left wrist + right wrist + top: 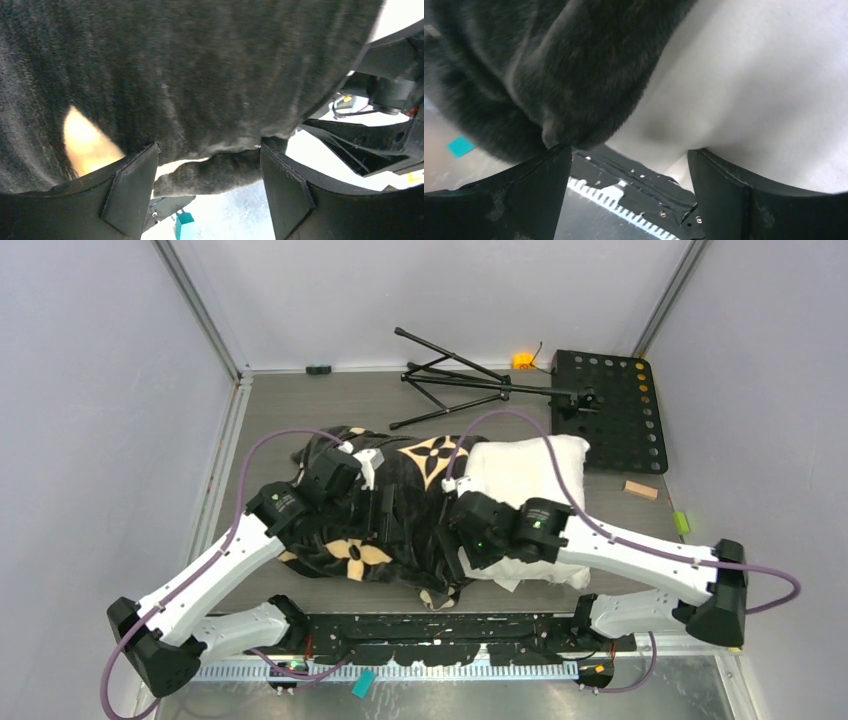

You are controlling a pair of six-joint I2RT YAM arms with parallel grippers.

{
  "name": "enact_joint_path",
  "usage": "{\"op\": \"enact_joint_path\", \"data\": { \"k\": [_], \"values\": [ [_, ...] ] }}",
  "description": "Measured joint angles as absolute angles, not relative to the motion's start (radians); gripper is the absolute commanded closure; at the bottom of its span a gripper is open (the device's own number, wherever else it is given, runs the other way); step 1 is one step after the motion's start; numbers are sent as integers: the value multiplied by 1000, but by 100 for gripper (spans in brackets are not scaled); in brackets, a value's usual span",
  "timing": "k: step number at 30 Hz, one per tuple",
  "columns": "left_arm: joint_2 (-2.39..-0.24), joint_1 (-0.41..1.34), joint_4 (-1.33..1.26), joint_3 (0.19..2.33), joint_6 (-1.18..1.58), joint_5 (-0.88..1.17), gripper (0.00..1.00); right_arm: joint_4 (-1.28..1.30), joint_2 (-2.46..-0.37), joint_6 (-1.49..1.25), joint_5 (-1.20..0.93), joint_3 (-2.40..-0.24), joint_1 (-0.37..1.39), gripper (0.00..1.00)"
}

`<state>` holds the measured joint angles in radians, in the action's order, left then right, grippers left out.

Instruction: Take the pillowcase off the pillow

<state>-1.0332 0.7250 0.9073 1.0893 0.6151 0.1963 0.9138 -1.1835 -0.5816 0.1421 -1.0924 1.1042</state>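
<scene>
The black plush pillowcase (380, 510) with tan flower shapes lies bunched across the middle of the table and covers the left part of the white pillow (525, 468), whose right half sticks out bare. My left gripper (385, 508) rests on the pillowcase. In the left wrist view it (207, 150) is open wide, with a loose fold of the pillowcase (220, 172) between the fingers. My right gripper (455, 542) is at the pillowcase's open edge. In the right wrist view it (629, 152) is open, below the pillowcase edge (554, 90) and the pillow (749, 90), holding nothing.
A folded black tripod (470, 380) lies at the back. A black perforated plate (610, 410) is at the back right, with a small orange object (523, 361) beside it. A wooden block (641, 490) and a green piece (681, 522) lie at the right.
</scene>
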Motion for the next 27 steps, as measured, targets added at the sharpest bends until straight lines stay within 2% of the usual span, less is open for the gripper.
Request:
{"op": "enact_joint_path", "data": {
  "k": [1,2,4,6,7,8,9,14,20,23,27],
  "values": [
    [-1036,725,903,1067,619,186,23,920,-1211,-592,177,-1092,1128,11],
    [-1041,725,899,1053,621,179,23,924,-1237,-604,209,-1092,1144,18],
    [-1062,725,899,1040,622,150,23,926,-1280,-625,270,-1092,1164,46],
    [-1081,725,895,1041,622,121,23,923,-1309,-636,322,-1087,1172,79],
    [-1083,725,895,1042,621,110,23,921,-1318,-642,347,-1084,1174,91],
    [-1080,725,894,1044,619,102,22,916,-1321,-648,368,-1084,1175,96],
    [-1071,725,892,1049,617,97,22,903,-1320,-654,383,-1085,1175,99],
    [-985,725,891,1110,585,106,21,866,-1312,-639,395,-1139,1176,100],
    [-879,725,815,1162,593,281,21,853,-1385,-625,349,-1399,1128,100],
    [-840,725,805,1163,598,312,21,777,-1409,-664,205,-1454,1006,100],
    [-811,725,824,1165,598,294,19,638,-1411,-800,-48,-1410,741,100]
  ]
}}
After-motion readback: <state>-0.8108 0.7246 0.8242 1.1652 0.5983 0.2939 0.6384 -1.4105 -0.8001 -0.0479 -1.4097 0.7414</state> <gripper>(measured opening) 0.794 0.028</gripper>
